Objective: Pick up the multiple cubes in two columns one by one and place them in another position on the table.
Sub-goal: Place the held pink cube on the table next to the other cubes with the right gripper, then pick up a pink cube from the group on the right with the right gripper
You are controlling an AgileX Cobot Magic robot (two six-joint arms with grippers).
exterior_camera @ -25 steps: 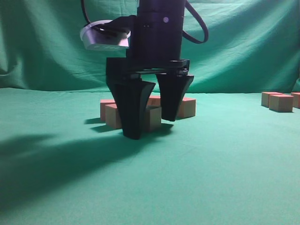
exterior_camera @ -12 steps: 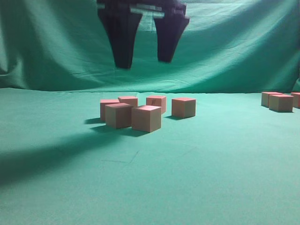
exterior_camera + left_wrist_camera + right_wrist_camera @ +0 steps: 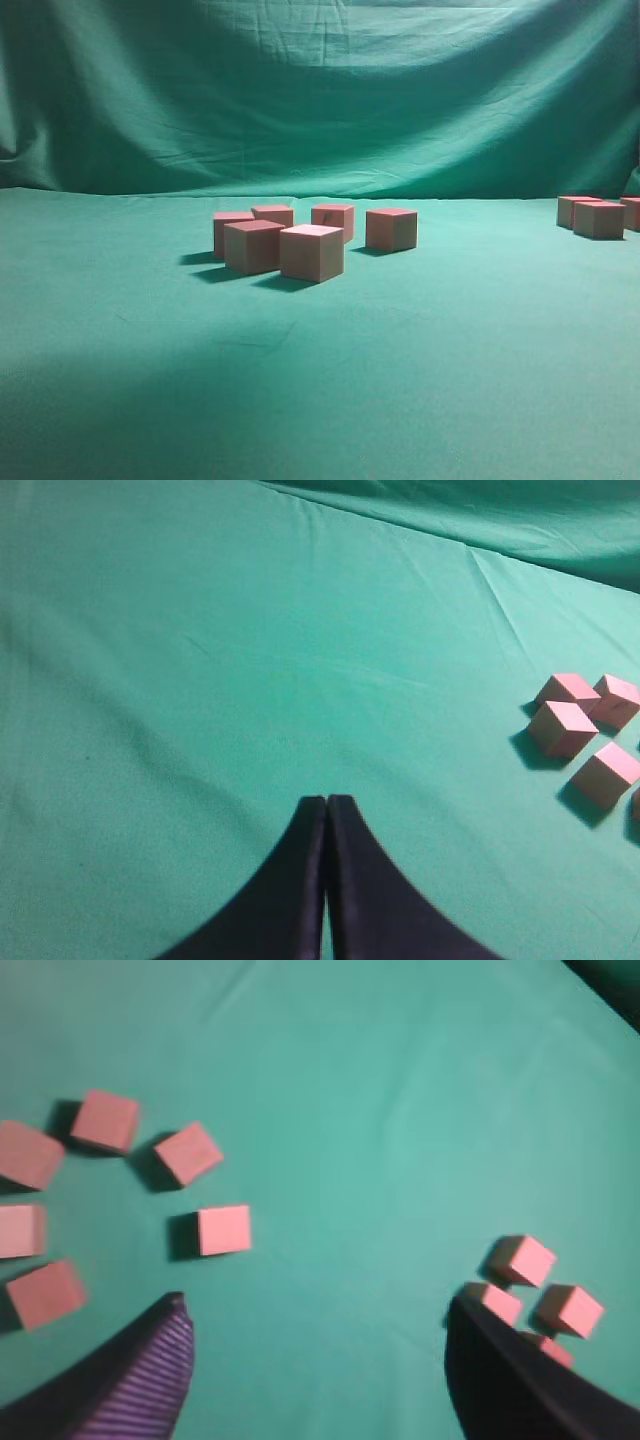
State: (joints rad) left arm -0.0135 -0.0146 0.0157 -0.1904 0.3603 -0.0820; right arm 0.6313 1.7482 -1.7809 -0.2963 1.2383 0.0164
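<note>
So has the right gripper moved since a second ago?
Yes. It rose from around the front cube in the middle cluster and left the exterior view; the cubes stayed put.

left hand (image 3: pixel 326 805) pressed closed, right hand (image 3: pixel 315 1310) spread

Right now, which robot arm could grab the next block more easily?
Probably the right. Its gripper hangs open above both groups, with the remaining cubes beside one finger. The left gripper is shut, over bare table, with the nearest cubes off to its side.
</note>
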